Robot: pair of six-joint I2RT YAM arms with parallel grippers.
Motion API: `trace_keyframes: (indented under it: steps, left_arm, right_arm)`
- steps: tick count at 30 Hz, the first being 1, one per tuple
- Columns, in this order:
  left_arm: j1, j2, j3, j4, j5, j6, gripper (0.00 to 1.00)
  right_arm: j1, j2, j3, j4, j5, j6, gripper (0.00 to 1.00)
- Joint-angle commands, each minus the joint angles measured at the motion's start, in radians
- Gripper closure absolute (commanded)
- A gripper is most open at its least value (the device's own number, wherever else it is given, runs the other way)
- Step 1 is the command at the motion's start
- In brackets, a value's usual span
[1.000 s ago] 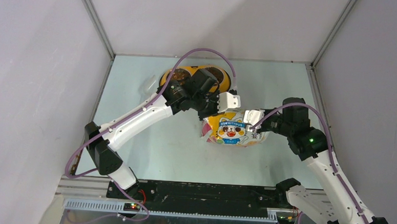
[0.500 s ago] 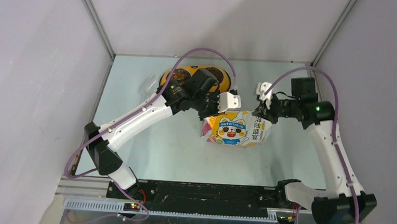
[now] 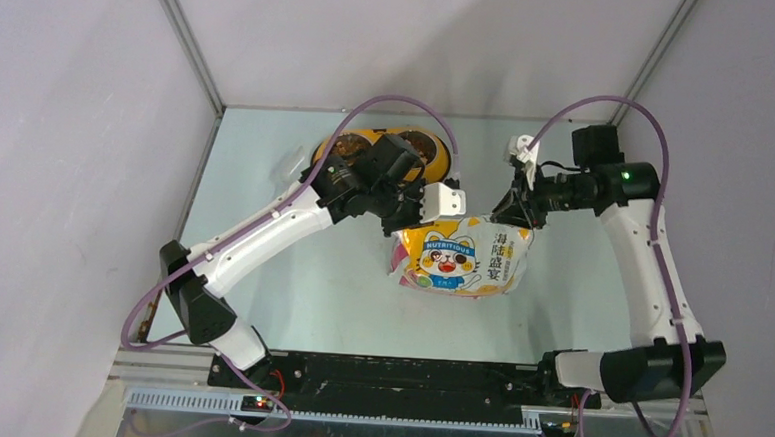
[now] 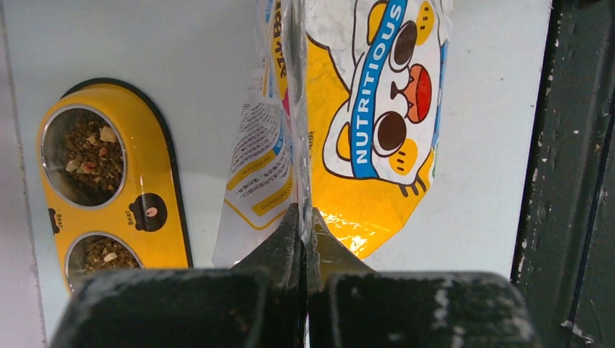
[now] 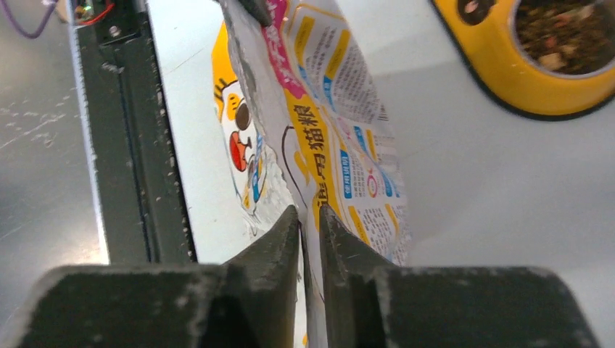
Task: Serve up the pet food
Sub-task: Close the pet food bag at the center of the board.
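We read "NUTRITIOUS" on blue band (image 4: 372, 87) across cartoon cat face on food bag (image 3: 462, 257). Chinese characters 海陆盛宴 on bag's right half. Small "Bear" on yellow double bowl (image 4: 156, 181). Bag's fine print too small for us.

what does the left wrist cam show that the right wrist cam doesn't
Left wrist only: most of the bowl, kibble in both halves, and the NUTRITIOUS band on the bag. Right wrist only: a scratched grey plate past the rail, and a purple cable. Both: bag, bowl, kibble, rail, and that arm's own jaws shut on the bag's edge.
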Motion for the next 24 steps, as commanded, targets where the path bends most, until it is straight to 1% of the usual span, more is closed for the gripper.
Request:
trace_keyframes:
  steps: [1,2,3,4,6,10,14,16,18,19,20,21,22,23,24]
  left_arm:
    - [0.015,-0.087,0.039,-0.029,-0.016,0.03,1.0]
    - [0.015,-0.086,0.038,-0.032,-0.014,0.032,1.0]
    - [0.015,-0.085,0.038,-0.033,-0.014,0.033,1.0]
    - [0.016,-0.082,0.038,-0.034,-0.012,0.033,1.0]
    - [0.015,-0.08,0.039,-0.036,-0.011,0.034,1.0]
    - [0.015,-0.07,0.046,-0.04,-0.011,0.033,1.0]
    - [0.015,-0.061,0.054,-0.046,-0.009,0.031,1.0]
    - [0.015,-0.062,0.053,-0.045,-0.009,0.03,1.0]
    - [0.015,-0.062,0.052,-0.045,-0.01,0.029,1.0]
    - [0.016,-0.062,0.052,-0.046,-0.009,0.029,1.0]
    - [0.015,-0.062,0.051,-0.045,-0.009,0.029,1.0]
    - [0.015,-0.062,0.05,-0.044,-0.009,0.029,1.0]
    - [0.015,-0.061,0.05,-0.044,-0.009,0.029,1.0]
    - [0.016,-0.06,0.049,-0.044,-0.009,0.029,1.0]
    - [0.014,-0.06,0.05,-0.044,-0.008,0.029,1.0]
  right_arm:
    - [0.004,-0.14,-0.043,0.21,0.055,0.022,0.75]
    - [0.01,-0.179,-0.067,0.226,0.084,0.015,0.65]
    - [0.018,-0.195,-0.104,0.249,0.131,-0.001,0.6]
    - [0.022,-0.227,-0.12,0.256,0.154,-0.008,0.53]
    - [0.029,-0.262,-0.151,0.259,0.212,-0.034,0.46]
    - [0.032,-0.302,-0.19,0.253,0.286,-0.078,0.41]
    - [0.044,-0.326,-0.239,0.292,0.355,-0.088,0.41]
    - [0.052,-0.336,-0.263,0.325,0.391,-0.08,0.44]
    - [0.06,-0.345,-0.286,0.355,0.414,-0.073,0.49]
    - [0.06,-0.346,-0.287,0.357,0.416,-0.073,0.58]
    - [0.062,-0.348,-0.289,0.36,0.414,-0.07,0.62]
    - [0.063,-0.349,-0.288,0.359,0.412,-0.073,0.71]
    - [0.065,-0.352,-0.289,0.354,0.404,-0.081,0.76]
    - [0.066,-0.354,-0.289,0.352,0.402,-0.084,0.88]
    - [0.07,-0.355,-0.287,0.352,0.401,-0.085,0.93]
